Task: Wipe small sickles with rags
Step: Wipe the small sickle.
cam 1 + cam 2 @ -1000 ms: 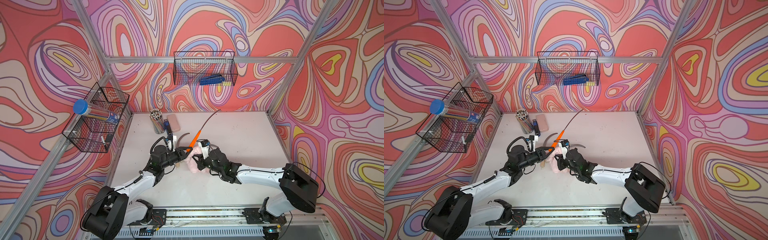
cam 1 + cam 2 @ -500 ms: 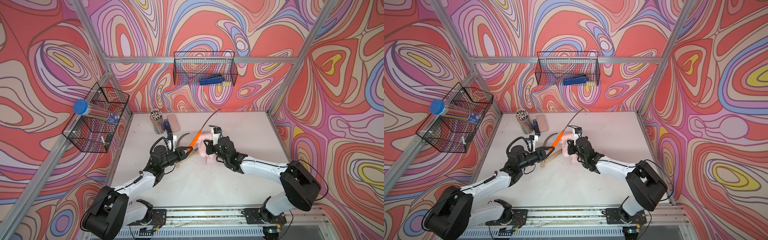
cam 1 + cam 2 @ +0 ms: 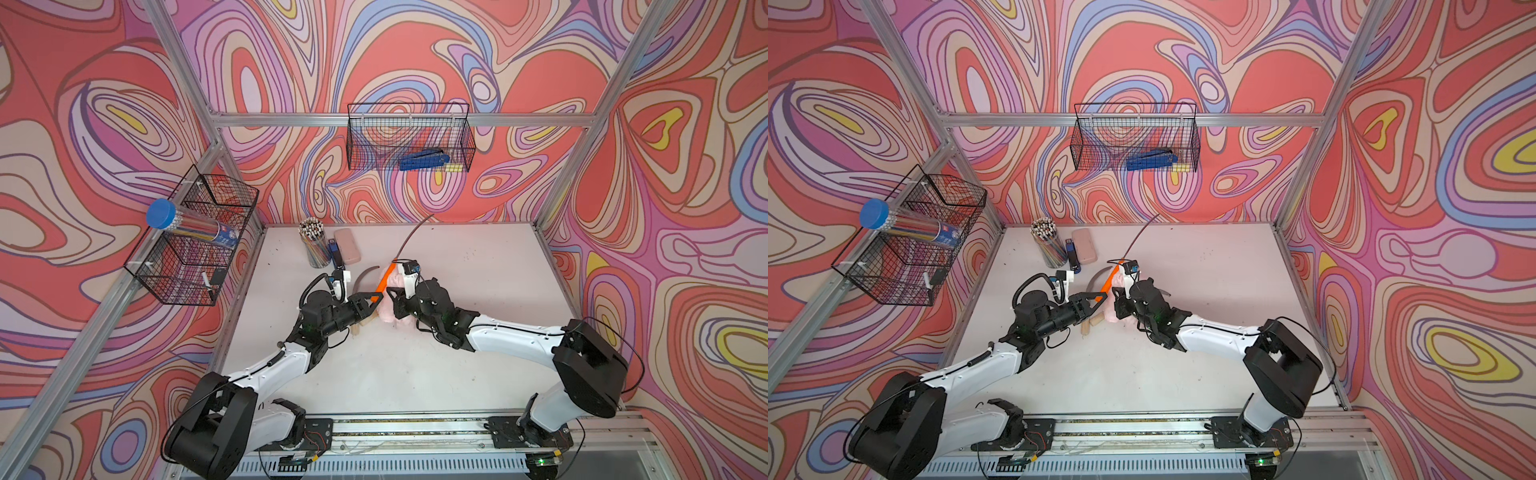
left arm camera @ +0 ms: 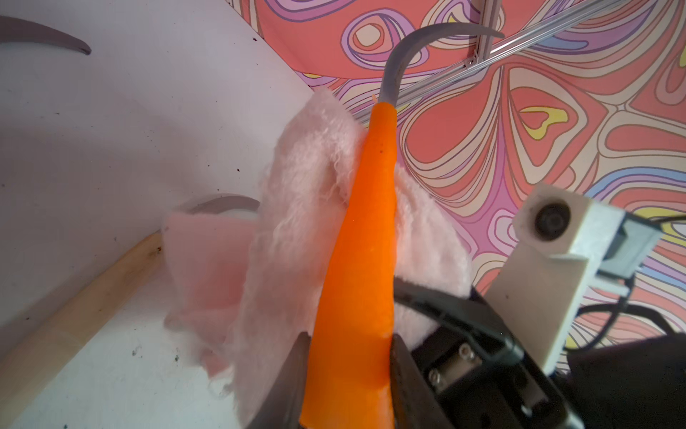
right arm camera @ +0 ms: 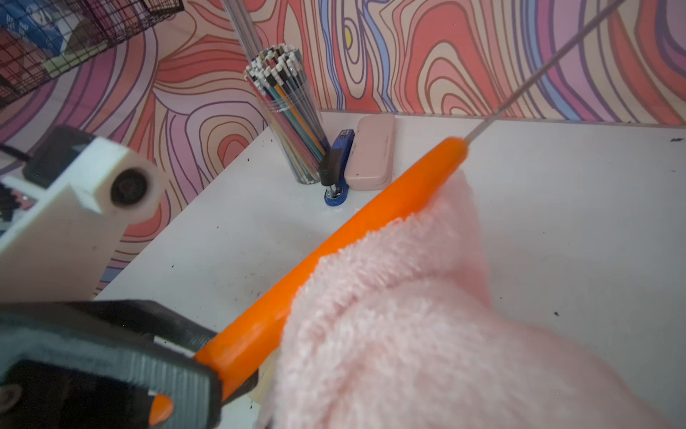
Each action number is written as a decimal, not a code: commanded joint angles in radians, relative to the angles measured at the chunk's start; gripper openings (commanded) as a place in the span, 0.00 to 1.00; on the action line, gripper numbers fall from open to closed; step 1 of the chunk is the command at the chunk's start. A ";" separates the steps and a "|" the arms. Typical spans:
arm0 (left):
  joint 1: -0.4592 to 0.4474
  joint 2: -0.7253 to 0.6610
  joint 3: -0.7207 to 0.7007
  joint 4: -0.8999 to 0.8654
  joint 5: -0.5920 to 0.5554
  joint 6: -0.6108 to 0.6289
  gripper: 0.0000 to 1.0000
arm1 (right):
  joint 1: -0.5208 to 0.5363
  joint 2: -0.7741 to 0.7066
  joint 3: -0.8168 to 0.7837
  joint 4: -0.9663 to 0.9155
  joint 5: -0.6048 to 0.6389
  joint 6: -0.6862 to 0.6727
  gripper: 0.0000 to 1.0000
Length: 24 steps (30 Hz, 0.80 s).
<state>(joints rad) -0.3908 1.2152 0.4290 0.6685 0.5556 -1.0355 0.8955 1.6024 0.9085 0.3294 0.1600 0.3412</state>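
My left gripper [image 4: 349,345] is shut on the butt of the orange-handled small sickle [image 4: 363,241], which it holds off the table with the grey blade [image 3: 411,237] pointing at the back wall. The pink fluffy rag [image 5: 408,315] lies against the orange handle [image 5: 371,215]. My right gripper [image 3: 390,296] is shut on the rag, and the cloth hides its fingers in the right wrist view. Two wooden-handled sickles lie on the table under the grippers. Their handle ends [image 3: 1086,328] and one curved blade [image 3: 365,276] show; the rag partly covers another blade [image 4: 222,202].
A cup of pencils [image 3: 316,245], a blue stapler [image 3: 336,253] and a smooth pink case [image 3: 347,245] stand at the back left of the table. Wire baskets hang on the left wall [image 3: 199,241] and the back wall [image 3: 409,137].
My right gripper slid the rag up the orange handle toward the blade, then back down toward the left gripper. The left arm and the sickle stayed put.
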 commanded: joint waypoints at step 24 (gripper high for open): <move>-0.008 -0.019 -0.004 0.005 0.020 0.012 0.00 | -0.035 0.017 0.045 -0.008 0.073 -0.049 0.00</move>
<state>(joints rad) -0.3920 1.2182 0.4290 0.6621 0.5488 -1.0321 0.9077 1.6196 0.9070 0.3027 0.2237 0.3073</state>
